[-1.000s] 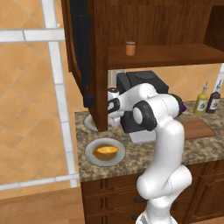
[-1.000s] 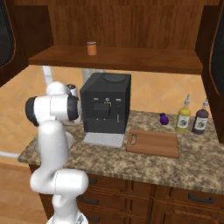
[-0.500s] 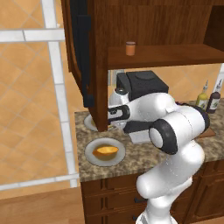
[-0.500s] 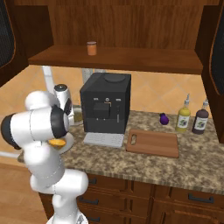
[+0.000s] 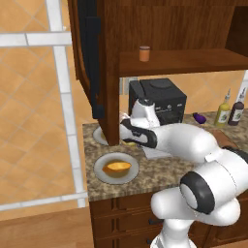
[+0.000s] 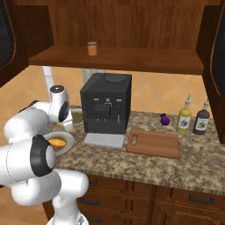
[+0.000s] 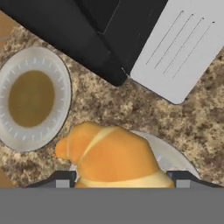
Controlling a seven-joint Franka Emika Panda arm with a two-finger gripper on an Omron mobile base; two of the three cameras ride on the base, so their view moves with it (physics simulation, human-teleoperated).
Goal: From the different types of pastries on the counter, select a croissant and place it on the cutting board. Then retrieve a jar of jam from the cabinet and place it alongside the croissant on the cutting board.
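Clearly, the croissant is flanked by the gripper fingers, spread wide, lifted off its plate. Beside it, a second plate and the coffee machine are seen. One jam jar is shelved; one cutting board lies bare.

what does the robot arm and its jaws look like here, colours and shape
The arm is glossy white, built of fat rounded segments with dark grey to black rings at the joints. Its wrist ends in a white rounded hand with a dark band. The gripper has small dark grey jaws with lighter grey square patches. No cables or markings are visible.
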